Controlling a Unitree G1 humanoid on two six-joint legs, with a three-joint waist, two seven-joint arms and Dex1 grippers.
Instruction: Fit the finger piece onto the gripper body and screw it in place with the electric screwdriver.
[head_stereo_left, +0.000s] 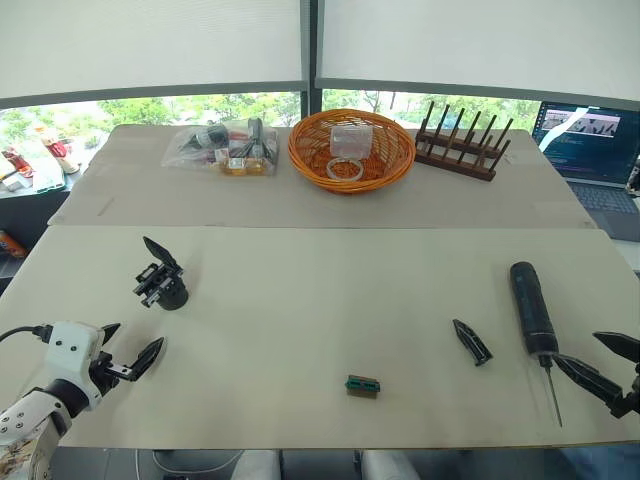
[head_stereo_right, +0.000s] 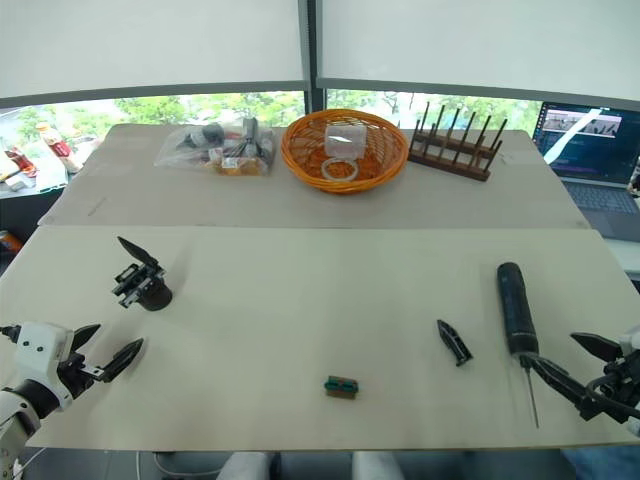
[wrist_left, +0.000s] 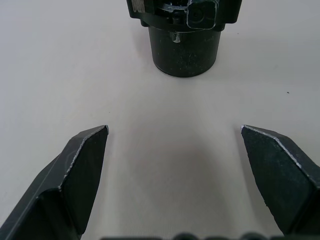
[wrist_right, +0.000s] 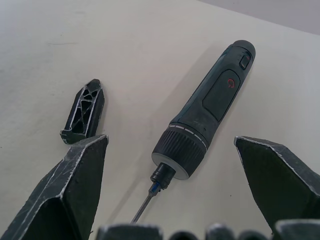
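Black, pointed fingers of the left gripper (head_stereo_left: 128, 352) are spread wide and hold nothing; they hover over the near left part of the pale beige table (head_stereo_left: 320, 310), aimed at the gripper body (head_stereo_left: 161, 281), a small black mechanical assembly with a round base and 1 pointed finger sticking up. It stands just beyond the fingertips, apart from them, with bare tabletop between.

At the near right edge, the right gripper (head_stereo_right: 583, 371) is also released, its 2 black fingers splayed to either side of the thin metal bit of the electric screwdriver (head_stereo_left: 531, 309), a thick dark cylindrical tool with a red power mark on its side. The tool lies flat, rounded end toward the far side, bit toward the near edge. In the right wrist view the fingers straddle its collar without touching it.

Just left of the screwdriver lies the finger piece (head_stereo_left: 471, 341), a small flat black plastic part tapering to a point, well apart from the gripper body across the table. A small green-and-black rectangular block (head_stereo_left: 362, 385) sits near the front edge, between the 2 grippers.

On the far table stand an orange wicker basket (head_stereo_left: 351, 150), a clear plastic bag of items (head_stereo_left: 222, 148), a dark wooden peg rack (head_stereo_left: 461, 141) and, far right, an open laptop (head_stereo_left: 587, 145).
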